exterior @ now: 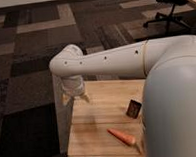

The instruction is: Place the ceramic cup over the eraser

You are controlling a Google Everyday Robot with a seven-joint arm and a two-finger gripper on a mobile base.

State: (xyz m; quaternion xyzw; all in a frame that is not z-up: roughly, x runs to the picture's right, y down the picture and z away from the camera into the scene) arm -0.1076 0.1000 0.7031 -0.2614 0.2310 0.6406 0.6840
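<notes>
Gripper (76,98) over table (110,92) left edge, fingers (85,98) spread wide; eraser (134,108) well right of fingers.

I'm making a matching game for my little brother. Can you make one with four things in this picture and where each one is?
Things:
1. gripper
2. eraser
3. carrot
4. office chair

Places:
A. on the carpet, far at the back
B. lying on the wooden table, nearest the front
C. pointing down over the table's left edge
D. on the table, farther back than the carrot

Pairs: 1-C, 2-D, 3-B, 4-A
</notes>
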